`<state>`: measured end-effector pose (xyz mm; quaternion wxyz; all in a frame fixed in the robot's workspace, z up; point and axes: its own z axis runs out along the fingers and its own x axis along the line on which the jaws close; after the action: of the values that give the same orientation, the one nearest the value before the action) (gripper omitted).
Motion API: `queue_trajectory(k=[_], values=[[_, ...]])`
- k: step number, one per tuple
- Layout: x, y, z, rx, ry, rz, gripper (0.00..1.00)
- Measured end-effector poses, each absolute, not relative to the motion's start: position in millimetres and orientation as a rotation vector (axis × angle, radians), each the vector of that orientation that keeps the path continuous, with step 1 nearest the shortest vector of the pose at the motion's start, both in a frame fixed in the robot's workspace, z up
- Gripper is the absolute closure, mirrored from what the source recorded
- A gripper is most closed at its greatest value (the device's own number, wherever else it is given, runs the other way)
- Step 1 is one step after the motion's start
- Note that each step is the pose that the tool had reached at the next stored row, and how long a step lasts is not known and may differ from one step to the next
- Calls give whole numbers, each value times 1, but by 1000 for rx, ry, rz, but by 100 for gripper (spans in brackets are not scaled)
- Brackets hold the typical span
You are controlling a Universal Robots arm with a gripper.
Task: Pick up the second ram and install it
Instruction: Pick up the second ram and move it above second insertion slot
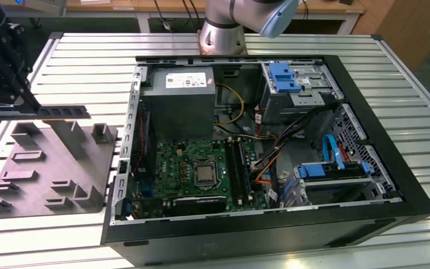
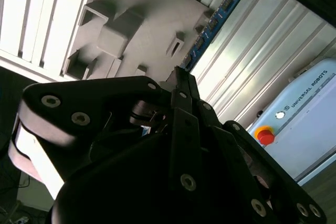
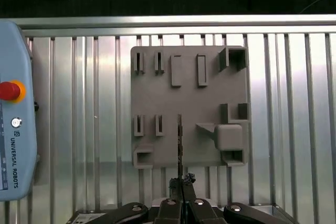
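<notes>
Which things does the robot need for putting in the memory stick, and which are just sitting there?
Needed:
- the second ram, pinched in the gripper
- black memory slots inside the computer case

Just sitting there:
- grey holder tray
- control pendant
- grey power-supply box

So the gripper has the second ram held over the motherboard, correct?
Not quite. The gripper does hold the second ram, but over the grey fixture plate beside the computer case, not over the motherboard. The exterior view shows this.
</notes>
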<state>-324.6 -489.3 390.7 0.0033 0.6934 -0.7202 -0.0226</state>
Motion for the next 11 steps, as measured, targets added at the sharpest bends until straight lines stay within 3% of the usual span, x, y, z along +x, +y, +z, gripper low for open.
queue_trajectory(k=[11], values=[[-299, -486, 391, 2174, -2258, -71, 88]])
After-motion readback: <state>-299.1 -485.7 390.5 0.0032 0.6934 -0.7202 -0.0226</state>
